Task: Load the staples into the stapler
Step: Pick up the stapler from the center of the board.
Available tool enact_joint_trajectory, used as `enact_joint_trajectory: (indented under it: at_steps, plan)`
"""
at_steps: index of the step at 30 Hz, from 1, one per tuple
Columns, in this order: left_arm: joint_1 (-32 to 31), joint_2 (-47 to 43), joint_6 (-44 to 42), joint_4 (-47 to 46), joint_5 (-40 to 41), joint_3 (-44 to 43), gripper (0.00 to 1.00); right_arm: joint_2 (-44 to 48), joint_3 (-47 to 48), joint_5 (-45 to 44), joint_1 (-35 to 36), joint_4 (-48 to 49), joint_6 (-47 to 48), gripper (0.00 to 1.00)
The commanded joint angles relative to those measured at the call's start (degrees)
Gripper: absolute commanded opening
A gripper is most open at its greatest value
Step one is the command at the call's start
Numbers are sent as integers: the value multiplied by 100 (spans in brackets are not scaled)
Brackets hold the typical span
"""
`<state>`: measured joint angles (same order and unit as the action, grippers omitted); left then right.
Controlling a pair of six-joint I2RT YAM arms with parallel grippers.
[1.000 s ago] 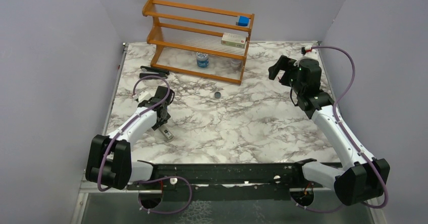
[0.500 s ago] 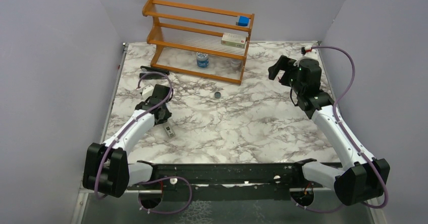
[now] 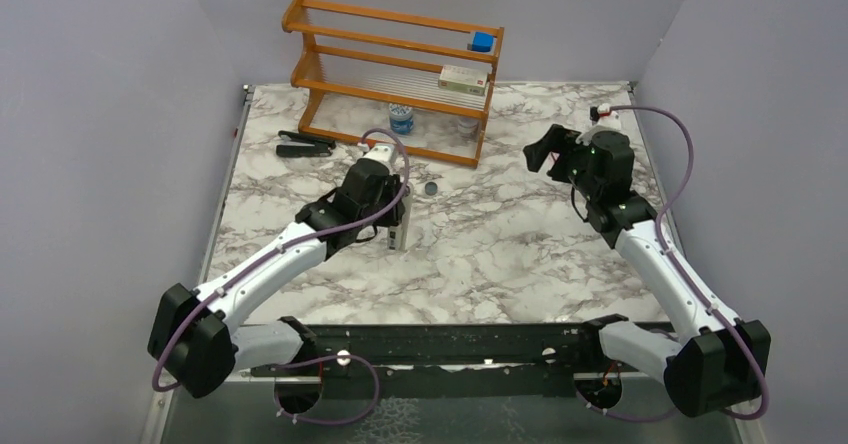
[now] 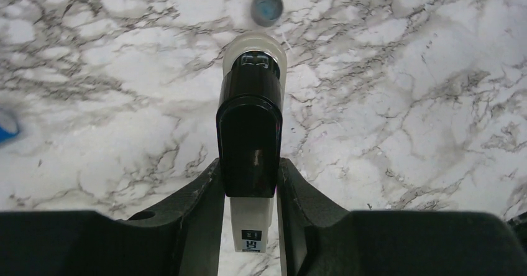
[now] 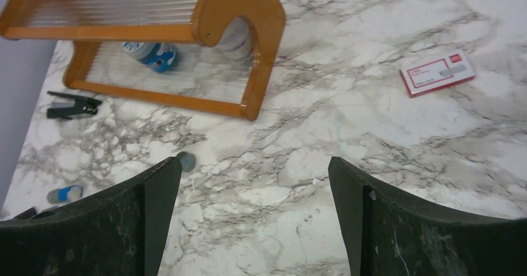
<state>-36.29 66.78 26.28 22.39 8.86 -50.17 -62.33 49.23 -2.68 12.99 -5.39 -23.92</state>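
Note:
The stapler (image 3: 305, 144), slim and black with a grey part, lies at the back left beside the rack, also seen from the right wrist as the stapler (image 5: 71, 105). A box of staples shows in the right wrist view. My left gripper (image 4: 248, 164) is shut on a small oblong object (image 4: 250, 127) with a black top and a white body. It holds this object (image 3: 400, 232) above the middle of the table. My right gripper (image 5: 255, 164) is open and empty, hovering at the back right (image 3: 550, 154).
A wooden rack (image 3: 400, 74) stands at the back with a blue block, a box and a bottle on it. A small red-and-white box (image 5: 438, 71) lies on the marble right of the rack. A blue cap (image 3: 430, 189) sits mid-table; a blue-capped item (image 5: 62, 194) lies left.
My left arm closed on the black-and-white object at the left and swung it right and toward the back, to mid-table. My right gripper shifted slightly left.

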Motion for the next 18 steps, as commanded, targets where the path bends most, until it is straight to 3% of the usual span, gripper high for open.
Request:
enact_joint_trajectory:
  at_steps: [1,7,12,18]
  plan:
    - [-257,195,-1125,-1714,-634,88,0,134,-109,1265,-38,509,275,92]
    - [-387,-377,-2493,-4523,-1401,1256,0,-367,-203,2229,173,611,-146,94]
    - [-383,-74,-2987,-4829,-2292,1094,0,-570,-333,1527,1115,894,-292,96]
    - [-389,55,-2862,-5573,-2841,1314,0,-580,-730,1440,1473,1945,-780,97]
